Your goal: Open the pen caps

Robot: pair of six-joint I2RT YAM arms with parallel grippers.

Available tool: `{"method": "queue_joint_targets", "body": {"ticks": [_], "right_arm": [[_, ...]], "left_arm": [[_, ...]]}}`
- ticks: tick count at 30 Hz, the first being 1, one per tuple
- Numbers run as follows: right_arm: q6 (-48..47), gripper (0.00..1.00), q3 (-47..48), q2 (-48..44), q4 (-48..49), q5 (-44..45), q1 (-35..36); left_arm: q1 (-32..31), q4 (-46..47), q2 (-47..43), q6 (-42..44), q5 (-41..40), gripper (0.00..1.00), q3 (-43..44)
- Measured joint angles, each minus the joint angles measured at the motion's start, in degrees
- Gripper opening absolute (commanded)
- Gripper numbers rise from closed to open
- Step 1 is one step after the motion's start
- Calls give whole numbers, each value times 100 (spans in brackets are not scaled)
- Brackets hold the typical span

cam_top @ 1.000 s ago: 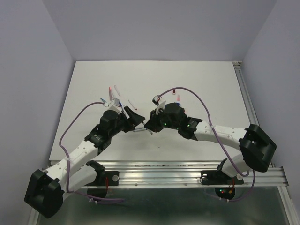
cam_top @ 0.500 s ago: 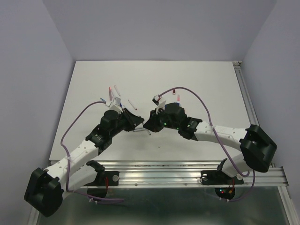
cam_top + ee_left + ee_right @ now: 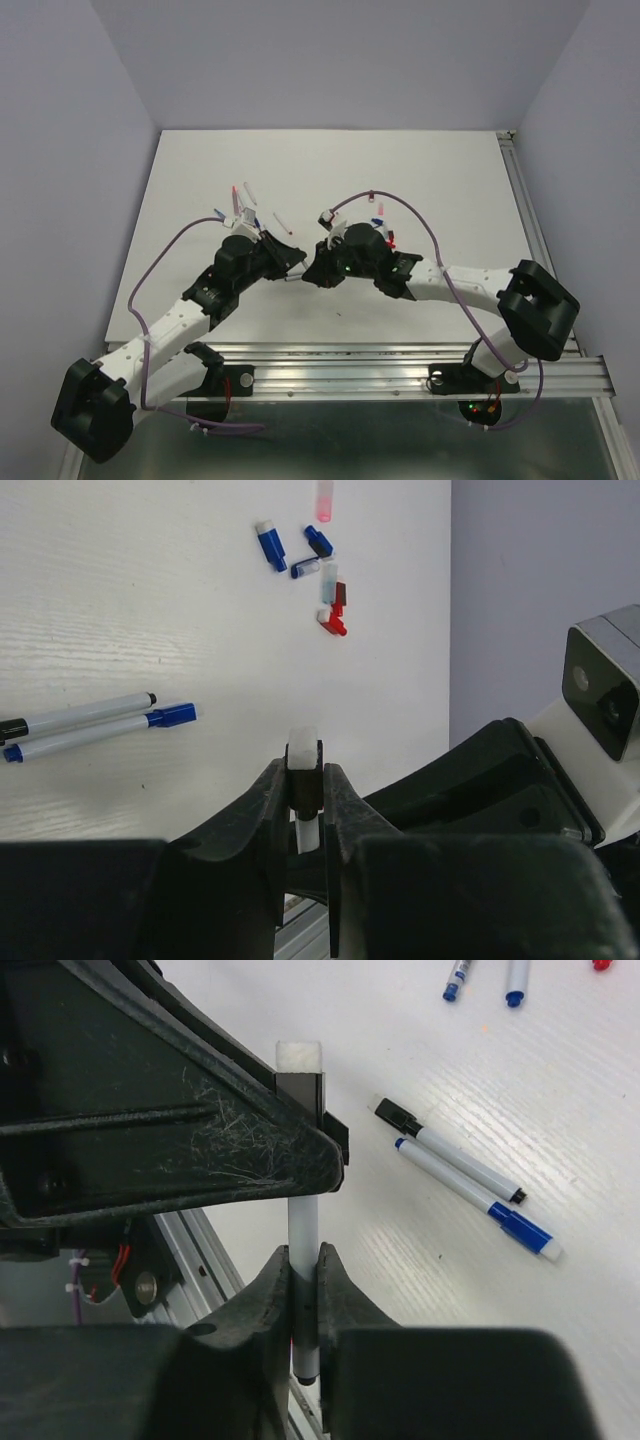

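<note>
Pen cap (image 3: 305,765), black, sits pinched in my left gripper (image 3: 305,785); my right gripper (image 3: 303,1266) clamps its white barrel (image 3: 303,1222).

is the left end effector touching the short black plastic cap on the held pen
Touching. Left wrist view shows the left end effector clamped against both sides of the short black plastic cap, no gap visible.

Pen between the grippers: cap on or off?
On. In the right wrist view the white barrel meets the black cap with no gap; left gripper pinches cap, right gripper barrel.
</note>
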Motion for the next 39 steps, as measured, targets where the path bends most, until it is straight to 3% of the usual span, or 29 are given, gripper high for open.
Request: {"method": "queue_joint_targets", "body": {"ticks": [5,9,11,16,21,26,31,37,39], "right_arm": [[61,1,-17,20,101,-7,81],[334,1,-433,4,734,372,157],[544,1,-763,-103,839,365,308],[1040,1,-1812,-468,927,-46,1532],[1419,1,-2218,-879,857,245,1602],[1600,1,-1923,-1591,-197,1762,1543],[2070,1,-1207,-1998,-1812,3620,1207],[2518,2,-1123,-2649,-2900,4903,844],[2599,2,-1123,-2800,-3123,5123,822]], "left_arm": [[-22,-31,15,15,-214,0,15],[-4,-273,466,192,-293,0,389],[240,-317,988,348,-428,0,769],[1453,221,2288,595,-885,0,1781],[1528,369,2747,734,-597,0,1969],[1320,420,3158,946,-197,0,1974],[413,411,3906,1126,-83,4,2194],[-389,313,4903,1189,39,6,3003],[-501,238,5176,1191,44,11,3272]]}}
